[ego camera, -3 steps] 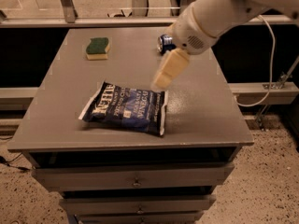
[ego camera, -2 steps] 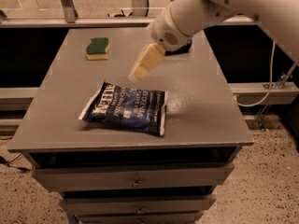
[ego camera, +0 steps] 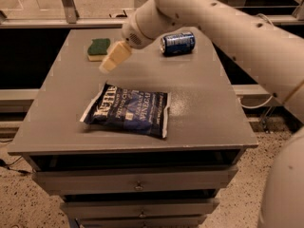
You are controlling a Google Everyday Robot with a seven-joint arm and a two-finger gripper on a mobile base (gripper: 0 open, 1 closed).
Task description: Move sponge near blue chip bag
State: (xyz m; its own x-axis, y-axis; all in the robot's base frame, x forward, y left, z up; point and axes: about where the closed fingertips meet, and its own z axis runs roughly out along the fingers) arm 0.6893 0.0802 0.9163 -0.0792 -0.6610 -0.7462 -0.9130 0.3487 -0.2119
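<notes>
The sponge (ego camera: 98,49), pale yellow with a dark green top, lies at the far left of the grey table (ego camera: 204,103). The blue chip bag (ego camera: 128,109), dark blue with white "Kettle" lettering, lies flat near the table's front middle. My gripper (ego camera: 110,62) hangs above the table just right of and in front of the sponge, and beyond the bag's far left corner. It touches neither and holds nothing that I can see.
A small blue drink can (ego camera: 177,42) lies on its side at the far right of the table. My arm (ego camera: 223,27) reaches in from the right above it. Drawers (ego camera: 137,186) sit below the table front.
My gripper has swung left across the table, from above the bag's right end to a spot beside the sponge. The can, partly hidden before, now shows whole.
</notes>
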